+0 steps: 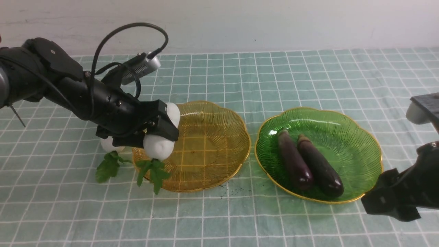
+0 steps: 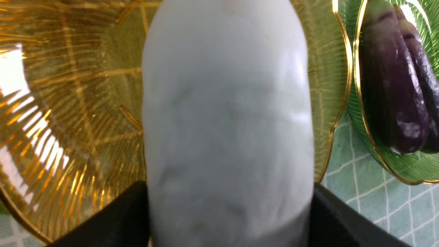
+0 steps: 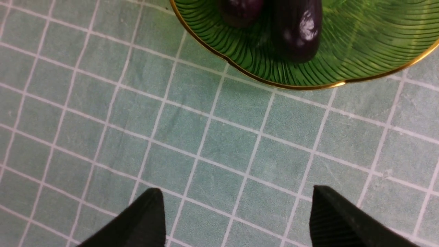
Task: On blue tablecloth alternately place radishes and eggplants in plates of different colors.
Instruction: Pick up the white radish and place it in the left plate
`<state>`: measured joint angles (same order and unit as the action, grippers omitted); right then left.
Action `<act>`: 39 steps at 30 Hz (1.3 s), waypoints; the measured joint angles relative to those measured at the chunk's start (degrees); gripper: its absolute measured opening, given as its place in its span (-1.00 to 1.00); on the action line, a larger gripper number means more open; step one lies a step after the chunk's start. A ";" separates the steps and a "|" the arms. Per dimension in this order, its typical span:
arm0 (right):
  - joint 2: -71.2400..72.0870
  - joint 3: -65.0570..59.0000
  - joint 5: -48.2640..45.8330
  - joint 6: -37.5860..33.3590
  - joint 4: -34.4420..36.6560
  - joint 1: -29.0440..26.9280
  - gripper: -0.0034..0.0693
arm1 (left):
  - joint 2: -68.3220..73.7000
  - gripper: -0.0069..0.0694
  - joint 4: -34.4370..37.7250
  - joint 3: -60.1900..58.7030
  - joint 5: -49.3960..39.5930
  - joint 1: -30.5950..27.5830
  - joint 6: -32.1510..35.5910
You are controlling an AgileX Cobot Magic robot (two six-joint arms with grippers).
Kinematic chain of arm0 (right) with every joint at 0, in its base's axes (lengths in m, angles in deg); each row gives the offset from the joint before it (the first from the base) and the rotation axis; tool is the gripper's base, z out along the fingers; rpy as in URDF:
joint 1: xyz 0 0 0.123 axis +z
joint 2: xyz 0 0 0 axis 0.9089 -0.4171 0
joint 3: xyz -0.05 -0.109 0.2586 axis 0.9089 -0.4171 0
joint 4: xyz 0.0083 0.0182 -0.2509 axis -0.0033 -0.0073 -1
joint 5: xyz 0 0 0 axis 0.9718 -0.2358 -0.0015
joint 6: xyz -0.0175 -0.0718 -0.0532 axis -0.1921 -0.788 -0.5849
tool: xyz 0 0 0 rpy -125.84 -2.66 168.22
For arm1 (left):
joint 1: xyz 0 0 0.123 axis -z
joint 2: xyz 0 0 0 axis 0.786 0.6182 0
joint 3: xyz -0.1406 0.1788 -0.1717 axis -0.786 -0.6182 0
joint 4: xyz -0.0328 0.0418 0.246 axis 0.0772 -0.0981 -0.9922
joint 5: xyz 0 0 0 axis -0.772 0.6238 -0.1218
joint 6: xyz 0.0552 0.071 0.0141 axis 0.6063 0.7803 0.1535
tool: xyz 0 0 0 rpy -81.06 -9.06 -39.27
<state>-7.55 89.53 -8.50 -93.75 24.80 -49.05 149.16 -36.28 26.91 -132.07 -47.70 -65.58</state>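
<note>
My left gripper (image 1: 161,132) is shut on a white radish (image 1: 158,145), held across the left rim of the amber plate (image 1: 212,144). Its green leaves hang down at the plate's front. In the left wrist view this radish (image 2: 226,120) fills the space between both black fingers (image 2: 329,212). A second radish (image 1: 109,144) lies on the blue tablecloth (image 1: 240,219) left of the plate, mostly hidden by the arm. Two dark eggplants (image 1: 294,159) (image 1: 320,165) lie side by side in the green plate (image 1: 356,144). My right gripper (image 3: 236,206) is open over bare cloth beside the green plate (image 3: 360,44).
A pale wall runs along the back of the table. The right arm's body (image 1: 404,195) sits at the front right, close to the green plate's rim. The left arm's cable (image 1: 137,27) loops above the back left.
</note>
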 joint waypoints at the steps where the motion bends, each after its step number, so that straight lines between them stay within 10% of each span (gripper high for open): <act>1: 0.00 0.00 0.00 -0.16 0.31 0.00 0.46 | 0.36 0.59 0.05 0.00 0.14 0.00 0.53; 14: -1.63 -0.06 3.74 -13.22 14.02 0.00 -0.24 | 1.44 0.52 -3.27 6.10 1.59 -0.31 2.32; 28: -11.33 -0.06 5.18 -17.52 14.59 0.00 -0.84 | 2.56 -0.63 -25.95 13.62 -2.70 -10.52 -14.24; 33: -12.45 -0.06 5.31 -17.59 14.59 0.00 -0.84 | 4.81 -0.57 -27.12 13.62 -2.63 -11.23 -20.37; 39: -12.45 -0.06 5.46 -17.83 14.59 0.00 -0.84 | 10.11 -0.04 -25.39 13.68 0.82 -11.23 -23.09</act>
<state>-20.00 89.47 -3.04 -111.57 39.39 -49.05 159.27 -61.66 40.60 -131.25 -58.94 -88.67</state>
